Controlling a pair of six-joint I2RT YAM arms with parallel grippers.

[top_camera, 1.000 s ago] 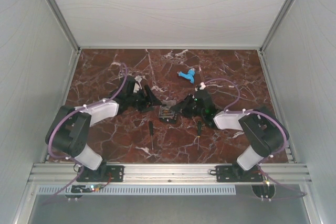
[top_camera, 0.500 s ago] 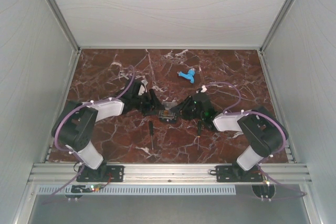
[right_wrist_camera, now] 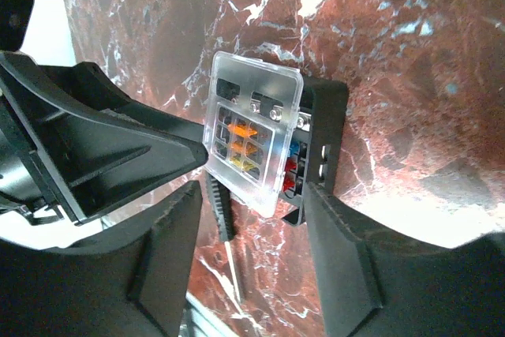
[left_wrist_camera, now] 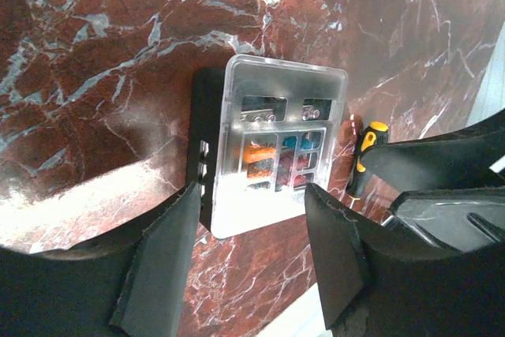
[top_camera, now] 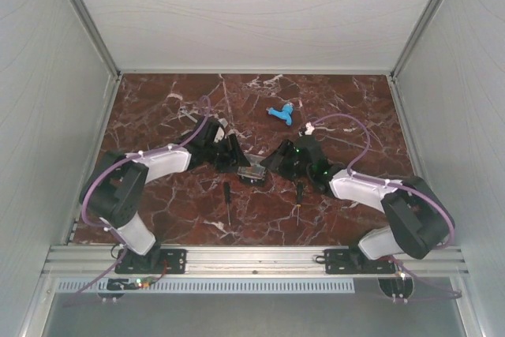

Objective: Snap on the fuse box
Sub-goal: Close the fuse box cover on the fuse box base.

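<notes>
The fuse box (top_camera: 251,171) lies at the table's middle between both grippers. Its clear lid (left_wrist_camera: 276,116) rests on the black tray (left_wrist_camera: 207,116) but is shifted sideways, so one tray wall shows beside it. In the right wrist view the lid (right_wrist_camera: 252,132) sits askew over the tray (right_wrist_camera: 323,132), with coloured fuses visible underneath. My left gripper (left_wrist_camera: 252,195) is open, its fingertips flanking the box's near end; I cannot tell whether they touch it. My right gripper (right_wrist_camera: 252,191) is open at the opposite end, holding nothing.
Two black-handled screwdrivers (top_camera: 226,199) (top_camera: 299,195) lie just in front of the box, one on each side. A blue plastic piece (top_camera: 280,114) lies behind it to the right. Grey walls enclose the marble table (top_camera: 355,108) on three sides.
My right gripper has opened from shut and its arm swung outward to the right. The left arm has edged in toward the box, its jaws narrowing slightly.
</notes>
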